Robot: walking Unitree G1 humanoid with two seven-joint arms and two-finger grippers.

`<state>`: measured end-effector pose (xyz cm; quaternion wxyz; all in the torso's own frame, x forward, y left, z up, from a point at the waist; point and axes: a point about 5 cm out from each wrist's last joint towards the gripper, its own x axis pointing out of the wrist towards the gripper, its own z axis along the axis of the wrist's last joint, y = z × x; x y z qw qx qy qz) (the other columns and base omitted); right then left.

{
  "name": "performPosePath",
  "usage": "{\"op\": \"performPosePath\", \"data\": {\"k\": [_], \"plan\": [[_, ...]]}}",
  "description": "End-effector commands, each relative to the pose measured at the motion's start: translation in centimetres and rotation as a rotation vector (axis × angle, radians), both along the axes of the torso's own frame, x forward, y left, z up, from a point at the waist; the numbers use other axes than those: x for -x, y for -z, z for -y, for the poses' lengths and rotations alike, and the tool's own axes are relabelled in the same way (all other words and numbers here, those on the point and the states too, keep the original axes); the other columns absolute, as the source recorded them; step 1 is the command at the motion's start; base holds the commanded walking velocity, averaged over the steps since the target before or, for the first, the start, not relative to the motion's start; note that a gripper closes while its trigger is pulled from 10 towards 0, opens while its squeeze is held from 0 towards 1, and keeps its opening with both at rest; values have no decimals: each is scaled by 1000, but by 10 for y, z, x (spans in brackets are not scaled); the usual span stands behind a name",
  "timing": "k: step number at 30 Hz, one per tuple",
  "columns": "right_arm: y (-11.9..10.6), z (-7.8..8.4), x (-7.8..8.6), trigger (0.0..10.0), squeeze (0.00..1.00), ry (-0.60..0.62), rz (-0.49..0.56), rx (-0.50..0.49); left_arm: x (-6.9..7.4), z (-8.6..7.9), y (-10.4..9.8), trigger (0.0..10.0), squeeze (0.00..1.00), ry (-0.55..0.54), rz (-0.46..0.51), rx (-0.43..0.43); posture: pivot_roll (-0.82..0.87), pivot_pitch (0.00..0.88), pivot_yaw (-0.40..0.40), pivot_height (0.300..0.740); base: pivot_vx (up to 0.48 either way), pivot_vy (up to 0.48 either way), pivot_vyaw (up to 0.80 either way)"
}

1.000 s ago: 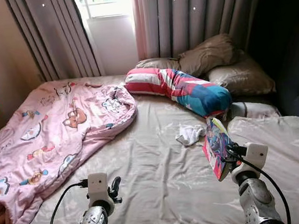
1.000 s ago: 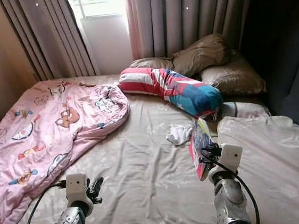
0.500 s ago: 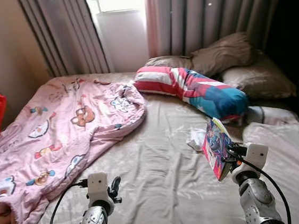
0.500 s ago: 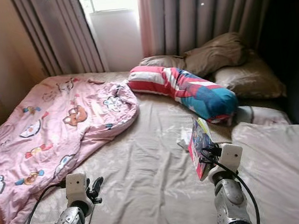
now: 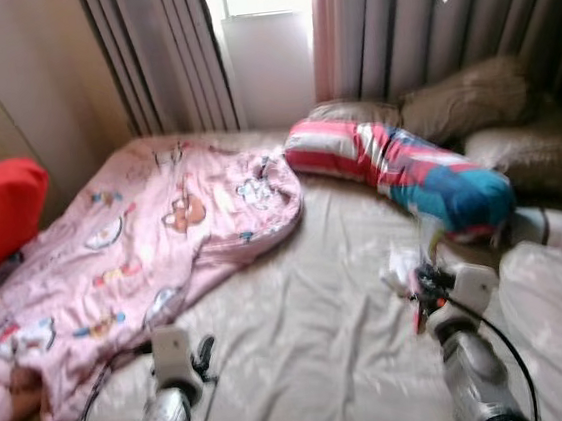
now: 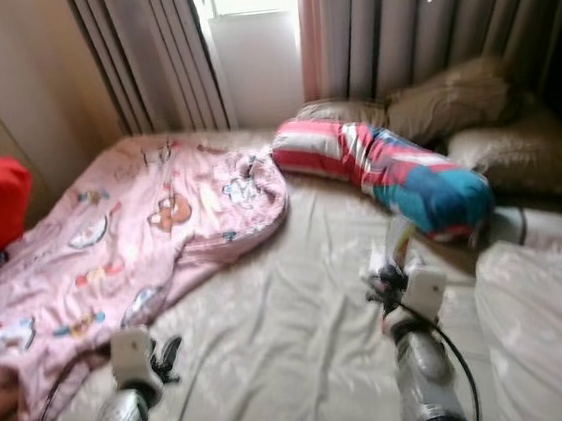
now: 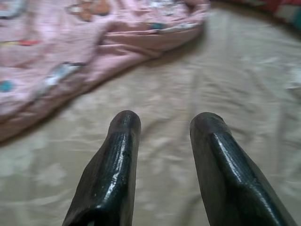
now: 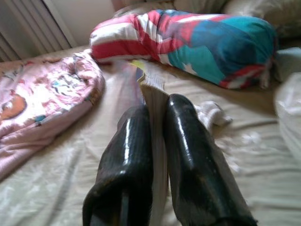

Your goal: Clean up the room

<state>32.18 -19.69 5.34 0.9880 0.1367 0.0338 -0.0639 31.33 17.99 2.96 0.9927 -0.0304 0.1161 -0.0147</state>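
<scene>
The thin book [image 8: 153,94], pinched edge-on between the closed fingers of the right tool [image 8: 157,110] above the bed [image 5: 315,338], looks liable to slip out as the robot moves, while the left tool [image 7: 162,123] hovers open, empty.

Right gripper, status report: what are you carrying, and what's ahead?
Right gripper shut on book, held over bed. Left gripper open, nothing held. White cloth lies ahead beside striped bolster.

pink cartoon blanket [image 5: 153,234], striped bolster [image 5: 397,168]

Glossy black tool [image 8: 157,117], paper book [image 8: 153,92]
</scene>
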Motion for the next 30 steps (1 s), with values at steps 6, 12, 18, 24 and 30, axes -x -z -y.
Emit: {"op": "performPosePath", "data": {"k": [6, 12, 18, 24, 30], "plan": [[-8, -3, -5, 10000, 0, -3, 37, 0, 2, -6, 2, 10000, 0, -16, -14, -10, -91, 16, 23, 740, 0, 0, -751], [-7, -6, -5, 10000, 0, -17, 35, 2, 2, -6, 2, 10000, 0, -17, -16, -11, -91, 21, 24, 740, 0, 0, -748], [-7, -7, -5, 10000, 0, -22, 36, 5, 3, -6, 3, 10000, 0, -18, -18, -11, -91, 23, 24, 740, 0, 0, -740], [-8, -7, -5, 10000, 0, -23, 42, 5, 3, -5, 3, 10000, 0, -17, -19, -9, -93, 26, 23, 740, 0, 0, 0], [-7, -8, -5, 10000, 0, -36, 34, -6, 3, -5, 3, 10000, 0, -16, -20, -8, -93, 29, 22, 740, 0, 0, -696]]}}
